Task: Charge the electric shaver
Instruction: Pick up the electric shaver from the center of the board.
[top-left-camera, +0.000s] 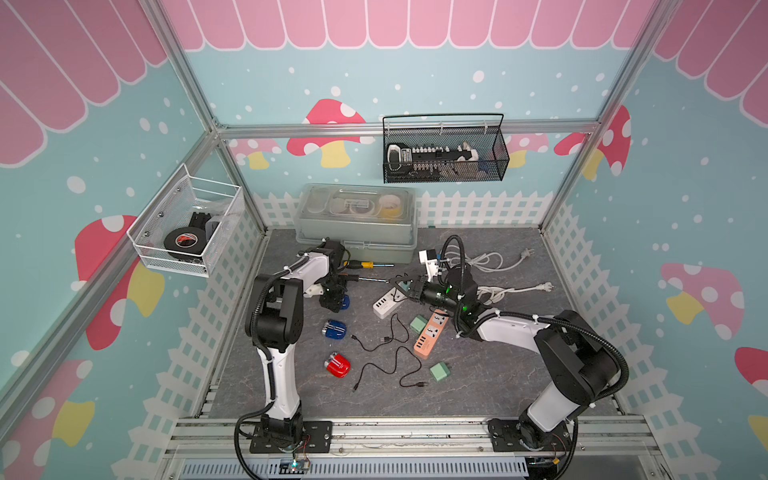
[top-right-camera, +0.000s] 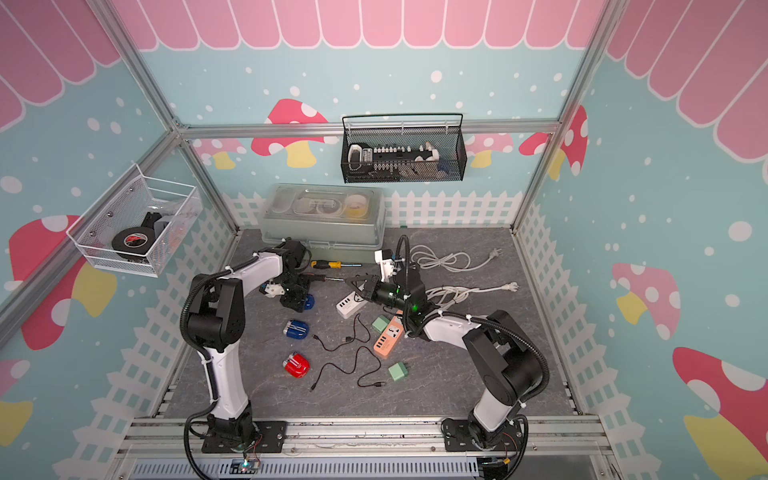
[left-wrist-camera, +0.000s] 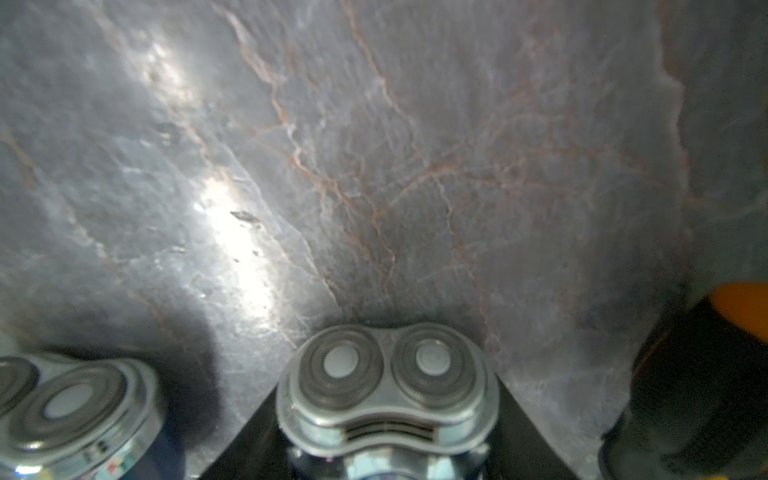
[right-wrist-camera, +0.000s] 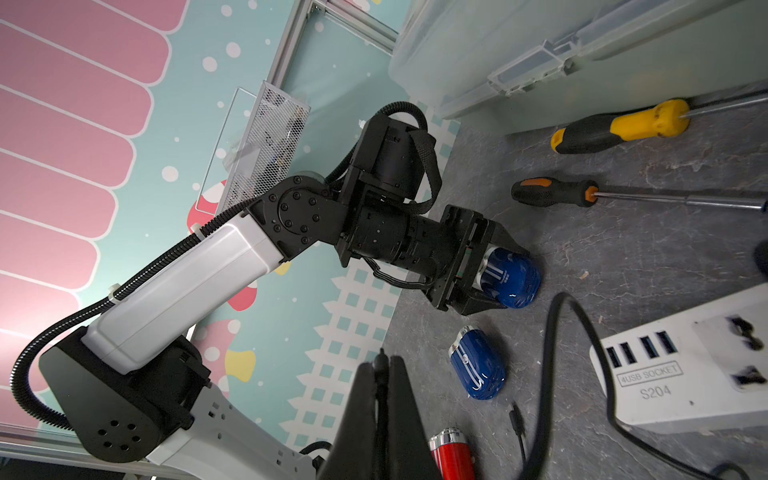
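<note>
A blue electric shaver (right-wrist-camera: 512, 277) lies on the grey table at the back left, its twin-rotary head (left-wrist-camera: 386, 374) pointing away from the wrist. My left gripper (top-left-camera: 337, 302) (right-wrist-camera: 505, 276) has one black finger against each side of it. A second blue shaver (top-left-camera: 335, 330) and a red one (top-left-camera: 337, 365) lie nearer the front. My right gripper (top-left-camera: 397, 284) (right-wrist-camera: 381, 362) hovers over the white power strip (top-left-camera: 386, 303), shut on the plug end of a thin black charging cable (top-left-camera: 384, 338), which trails down onto the table.
An orange power strip (top-left-camera: 430, 332) and two green adapters (top-left-camera: 419, 324) (top-left-camera: 439, 371) lie in the middle. A second black cable (top-left-camera: 390, 372) sits in front. Two screwdrivers (top-left-camera: 368, 264) (right-wrist-camera: 552, 192) lie behind the left gripper, before a clear toolbox (top-left-camera: 357, 220). White cords (top-left-camera: 494, 262) lie at the back right.
</note>
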